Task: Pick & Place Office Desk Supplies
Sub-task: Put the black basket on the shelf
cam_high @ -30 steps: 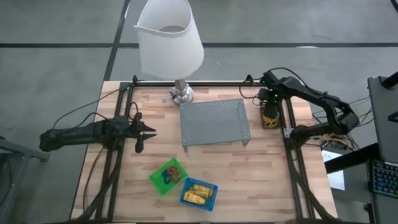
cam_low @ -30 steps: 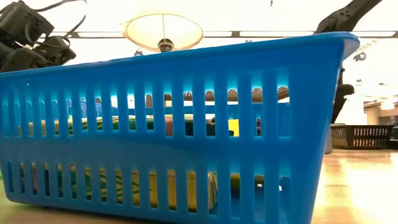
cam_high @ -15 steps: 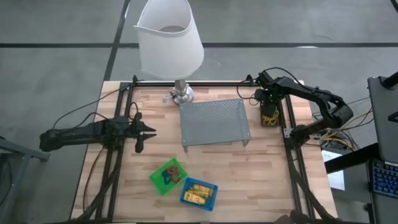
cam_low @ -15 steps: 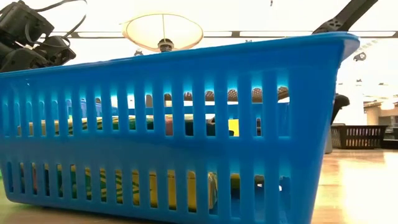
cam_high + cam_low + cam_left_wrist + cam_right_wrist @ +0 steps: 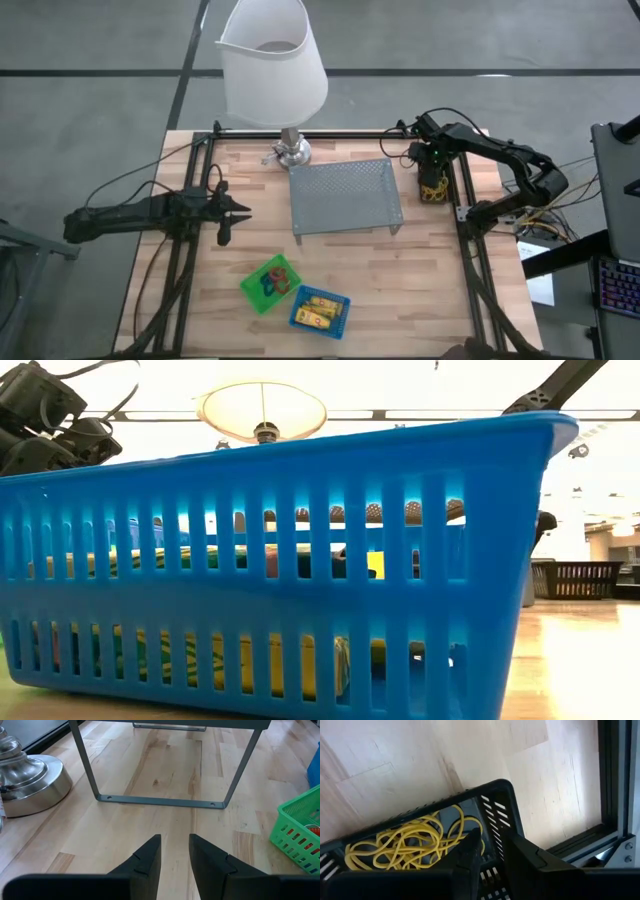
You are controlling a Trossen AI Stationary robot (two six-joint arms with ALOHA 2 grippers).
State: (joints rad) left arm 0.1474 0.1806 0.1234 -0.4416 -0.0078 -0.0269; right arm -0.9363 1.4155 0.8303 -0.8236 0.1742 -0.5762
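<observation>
Right wrist view shows my right gripper (image 5: 490, 851) has dropped into the black bin (image 5: 502, 810) beside the mesh tray (image 5: 345, 195), jaws narrowing at the yellow bands inside, so a lift looks close.

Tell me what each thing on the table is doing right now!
Lamp: standing upright at the back edge.
Grey mesh tray: flat in the middle, nothing in it.
Green bin: holds red and blue loops.
Blue bin: holds yellow sticks.
Black bin: holds tangled yellow rubber bands.
Left gripper: slightly open, holding nothing.
Right gripper: inside the black bin, closing at the bands.
</observation>
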